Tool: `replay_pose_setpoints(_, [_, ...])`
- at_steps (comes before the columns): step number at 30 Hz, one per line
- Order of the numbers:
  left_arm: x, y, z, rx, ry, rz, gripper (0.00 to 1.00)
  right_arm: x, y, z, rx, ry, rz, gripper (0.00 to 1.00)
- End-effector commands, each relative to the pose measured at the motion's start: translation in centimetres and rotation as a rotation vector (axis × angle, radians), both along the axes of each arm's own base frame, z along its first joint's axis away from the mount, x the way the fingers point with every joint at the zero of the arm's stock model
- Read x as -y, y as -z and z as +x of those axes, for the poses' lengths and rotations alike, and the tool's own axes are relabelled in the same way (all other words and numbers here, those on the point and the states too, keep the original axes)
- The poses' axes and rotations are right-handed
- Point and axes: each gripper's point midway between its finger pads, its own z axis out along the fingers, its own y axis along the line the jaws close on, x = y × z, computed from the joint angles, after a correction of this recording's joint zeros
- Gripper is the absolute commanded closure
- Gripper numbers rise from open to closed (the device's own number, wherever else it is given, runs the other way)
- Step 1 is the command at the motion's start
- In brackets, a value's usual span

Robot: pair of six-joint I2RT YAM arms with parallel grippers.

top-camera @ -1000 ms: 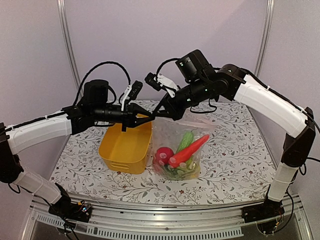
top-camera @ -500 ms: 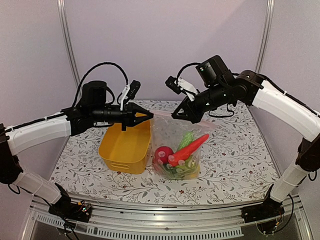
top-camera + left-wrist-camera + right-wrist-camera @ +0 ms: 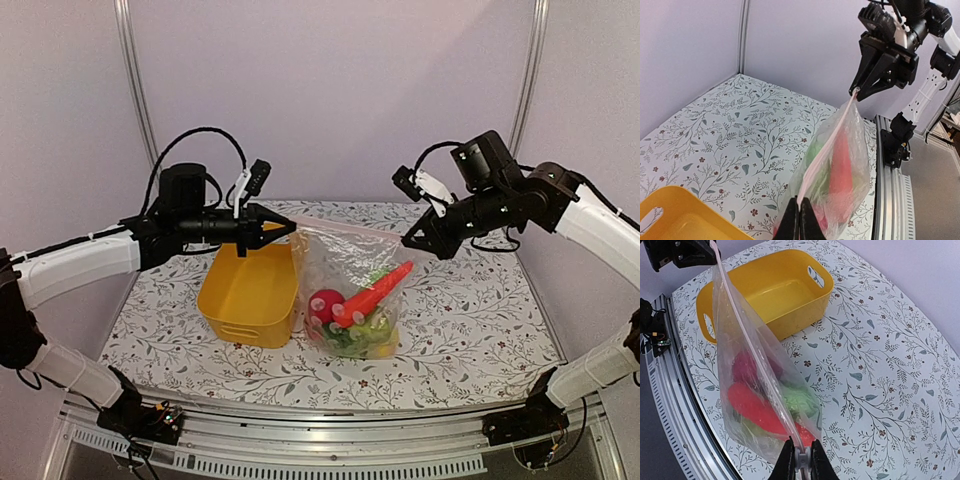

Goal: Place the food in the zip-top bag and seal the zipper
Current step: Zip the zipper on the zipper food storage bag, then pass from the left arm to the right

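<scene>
The clear zip-top bag (image 3: 352, 290) hangs stretched between my two grippers, its bottom on the table. Inside it lies the food: an orange carrot (image 3: 376, 290), a red round piece (image 3: 325, 305) and green pieces (image 3: 360, 335). My left gripper (image 3: 291, 229) is shut on the left end of the pinkish zipper (image 3: 826, 145), as the left wrist view (image 3: 799, 216) shows. My right gripper (image 3: 408, 241) is shut on the zipper's grey slider (image 3: 801, 458) at the right end. The zipper (image 3: 756, 357) runs taut and straight between them.
The yellow basket (image 3: 250, 290) stands just left of the bag, under the left gripper; it also shows in the right wrist view (image 3: 765, 290), with nothing in it. The flowered tablecloth (image 3: 470, 300) covers the table. A metal rail (image 3: 330, 450) runs along the near edge.
My right gripper has slid rightward along the zipper, from close by the left gripper to the bag's far right end. The left gripper has held its place on the left end.
</scene>
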Motion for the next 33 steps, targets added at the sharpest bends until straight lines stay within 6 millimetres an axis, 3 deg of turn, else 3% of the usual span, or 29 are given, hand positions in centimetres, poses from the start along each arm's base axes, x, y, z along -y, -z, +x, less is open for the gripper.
replay_pose_setpoints(1, [-4.2, 0.0, 3.3, 0.003, -0.181, 0.015, 1.0, 7.7, 2.4, -0.3, -0.015, 0.182, -0.209, 0.93])
replay_pose_setpoints(8, [-4.2, 0.1, 3.5, -0.013, -0.18, -0.009, 1.0, 9.3, 2.4, -1.3, -0.008, 0.201, -0.213, 0.91])
replay_pose_setpoints(12, [-3.9, 0.0, 3.6, -0.018, -0.169, -0.023, 1.0, 8.3, 0.9, -0.8, 0.0, 0.186, -0.165, 0.73])
replay_pose_setpoints(15, [-3.6, 0.0, 3.6, -0.025, -0.156, -0.03, 1.0, 5.8, -2.9, -0.6, 0.009, 0.123, -0.047, 0.51])
replay_pose_setpoints(18, [-3.3, -0.1, 3.5, -0.023, -0.139, -0.039, 1.0, 3.1, -5.9, 0.0, 0.01, 0.048, 0.056, 0.44])
replay_pose_setpoints(24, [-1.7, -0.7, 2.2, -0.024, -0.051, -0.054, 1.0, -1.3, -6.7, 2.0, 0.011, -0.044, 0.11, 0.42])
replay_pose_setpoints(30, [-0.3, -1.1, 0.2, -0.021, 0.038, -0.057, 1.0, -5.1, -5.0, 4.2, 0.006, -0.097, 0.097, 0.38])
replay_pose_setpoints(33, [0.0, -1.4, -0.7, -0.02, 0.063, -0.061, 1.0, -6.7, -4.4, 4.3, -0.025, -0.142, 0.116, 0.37])
